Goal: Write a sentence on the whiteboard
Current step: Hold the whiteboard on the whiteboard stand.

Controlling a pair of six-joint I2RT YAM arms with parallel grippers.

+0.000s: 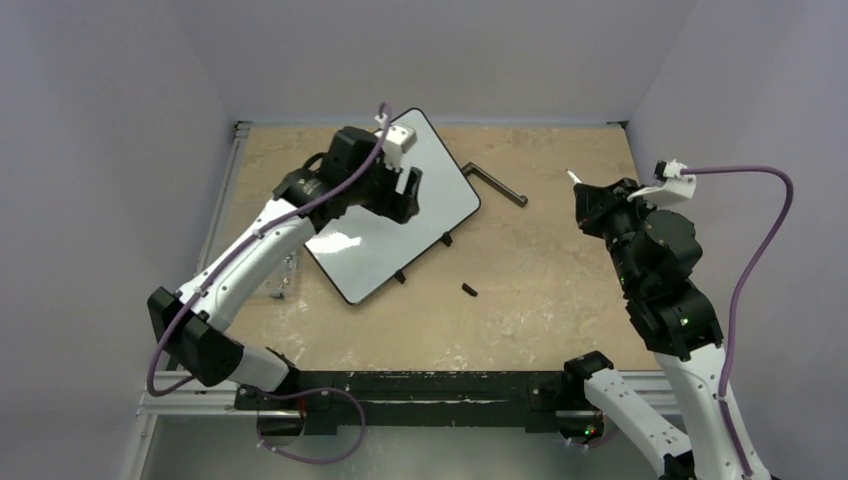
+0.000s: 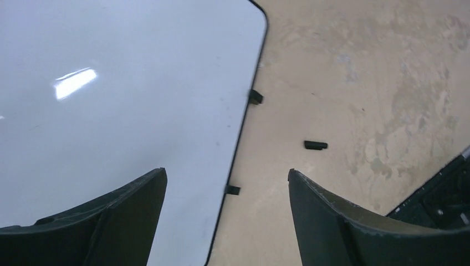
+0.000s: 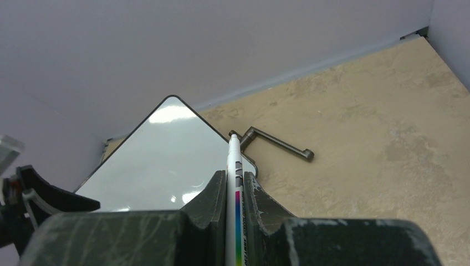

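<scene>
Pinching marker [image 3: 233,166] in right fingers [image 3: 212,208]

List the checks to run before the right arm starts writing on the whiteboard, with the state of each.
1. Marker clamped in right gripper: ok.
2. Marker uncapped: cannot tell, the tip is too small.
3. Whiteboard flat on the table, writing surface blank: ok.
4. Marker tip over the whiteboard: not ok, the right gripper hangs off to its right, above the table.
5. Whiteboard steadied: not ok, left gripper is open over its edge, gripping nothing.
6. Approach free: cannot tell, a metal bar lies between marker and whiteboard.
</scene>
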